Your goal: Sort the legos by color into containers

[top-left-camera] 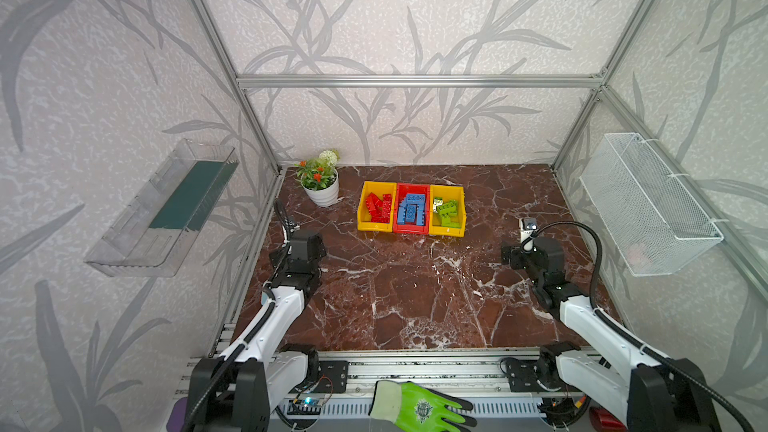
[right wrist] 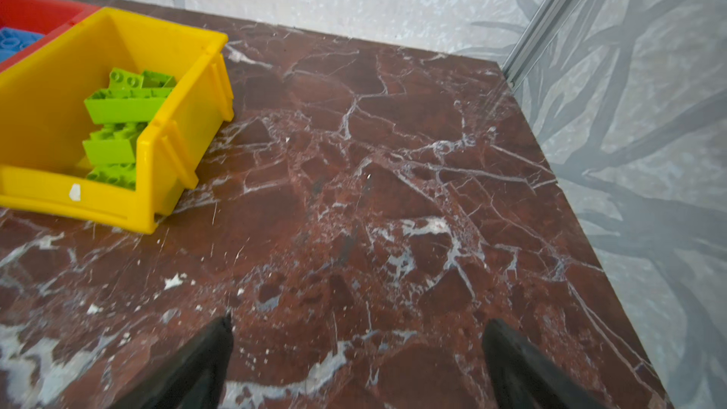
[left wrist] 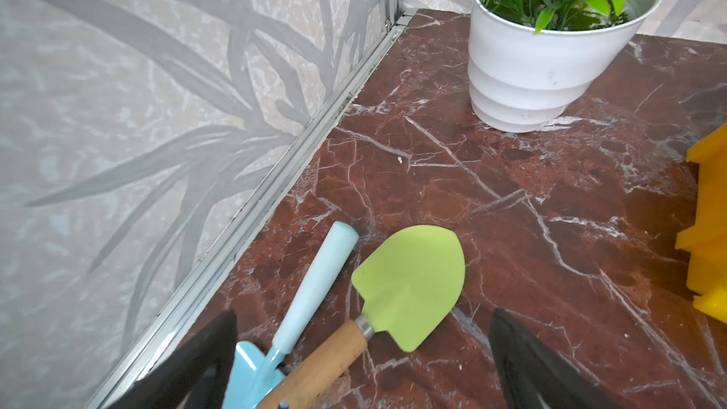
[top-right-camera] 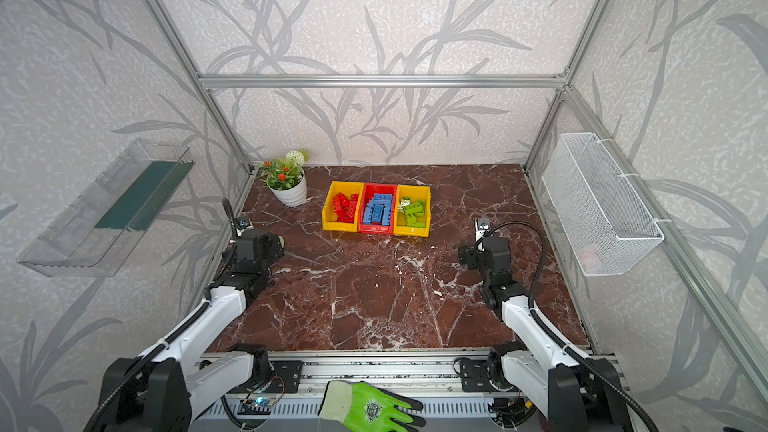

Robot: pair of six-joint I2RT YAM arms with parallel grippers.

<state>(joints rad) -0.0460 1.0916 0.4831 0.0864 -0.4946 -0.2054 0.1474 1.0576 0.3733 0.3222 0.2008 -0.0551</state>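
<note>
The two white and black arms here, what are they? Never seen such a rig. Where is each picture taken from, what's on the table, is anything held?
They are two robot arms, the left arm and the right arm, each ending in a two-fingered claw. Two pictures look down from overhead on the brown marble table. The other two come from cameras on the wrists, looking past the black claw tips. On the table, joined in a row, are a yellow plastic bin of red bricks, a red bin of blue bricks, and a second yellow bin of lime green bricks. A white potted plant stands nearby. A green-bladed wooden-handled trowel and a light blue tool lie below the left claw. Both it and the right claw are open, holding nothing.
</note>
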